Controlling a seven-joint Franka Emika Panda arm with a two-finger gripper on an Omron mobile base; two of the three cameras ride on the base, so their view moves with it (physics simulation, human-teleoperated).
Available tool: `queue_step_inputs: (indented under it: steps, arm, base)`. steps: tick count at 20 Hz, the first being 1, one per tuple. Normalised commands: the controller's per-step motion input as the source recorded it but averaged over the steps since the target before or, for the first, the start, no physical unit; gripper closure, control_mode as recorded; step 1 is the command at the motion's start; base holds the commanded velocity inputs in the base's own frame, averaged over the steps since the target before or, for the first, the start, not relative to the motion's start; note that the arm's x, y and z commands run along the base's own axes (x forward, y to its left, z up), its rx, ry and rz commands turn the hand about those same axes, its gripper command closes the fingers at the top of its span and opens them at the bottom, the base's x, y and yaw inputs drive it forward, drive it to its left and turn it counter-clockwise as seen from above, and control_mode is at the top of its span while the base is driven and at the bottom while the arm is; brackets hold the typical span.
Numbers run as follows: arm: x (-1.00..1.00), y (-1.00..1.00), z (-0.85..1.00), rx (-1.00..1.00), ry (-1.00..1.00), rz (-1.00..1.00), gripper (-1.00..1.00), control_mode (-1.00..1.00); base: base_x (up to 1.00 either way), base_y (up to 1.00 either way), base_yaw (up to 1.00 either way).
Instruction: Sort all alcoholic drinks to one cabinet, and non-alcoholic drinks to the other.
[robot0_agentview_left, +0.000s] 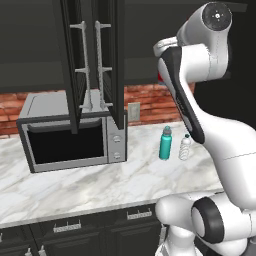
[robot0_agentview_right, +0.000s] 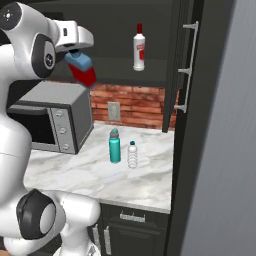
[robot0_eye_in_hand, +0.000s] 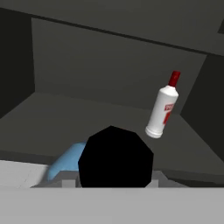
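1. The gripper (robot0_agentview_right: 80, 59) is raised in front of the open right-hand cabinet (robot0_agentview_right: 155, 40), its jaws closed on the squat blue bottle (robot0_agentview_right: 81, 68), which hangs tilted below the hand with its red label facing down and outward.
2. In the hand view the black cap (robot0_eye_in_hand: 114, 156) of that bottle sits large in the foreground, with a strip of its blue body showing to the left.
3. The slim white bottle (robot0_agentview_right: 139, 47) with red cap stands upright on the dark shelf (robot0_agentview_right: 120, 75) inside this cabinet (toward its right side, well apart from the held bottle).
4. The cabinet door (robot0_agentview_right: 182, 60) stands swung open on the right, its silver bar handle (robot0_agentview_right: 189, 65) facing the room.
5. On the marble counter (robot0_agentview_left: 75, 187) the teal bottle (robot0_agentview_left: 165, 143) and the clear ribbed water bottle (robot0_agentview_left: 185, 147) stand upright just beside each other, the teal one on the left.
6. A microwave (robot0_agentview_left: 70, 132) sits on the counter to their left, under the other cabinet (robot0_agentview_left: 92, 55), whose doors are also open.
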Motion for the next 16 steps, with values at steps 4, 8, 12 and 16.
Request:
queue_step_inputs:
  steps: [4, 8, 12, 16]
  arm:
    - [0.19, 0.0, 0.0, 0.0, -0.02, 0.0, 1.0, -1.0]
    - [0.22, 0.0, 0.0, 0.0, -0.04, 0.0, 1.0, -1.0]
    - [0.31, 0.02, 0.0, 0.0, -0.06, 0.0, 1.0, -1.0]
    - [0.31, 0.01, 0.0, 0.0, -0.06, 0.0, 1.0, -1.0]
  base:
    - [0.0, 0.0, 0.0]
    - [0.0, 0.0, 0.0]
    - [0.0, 0.0, 0.0]
    - [0.0, 0.0, 0.0]
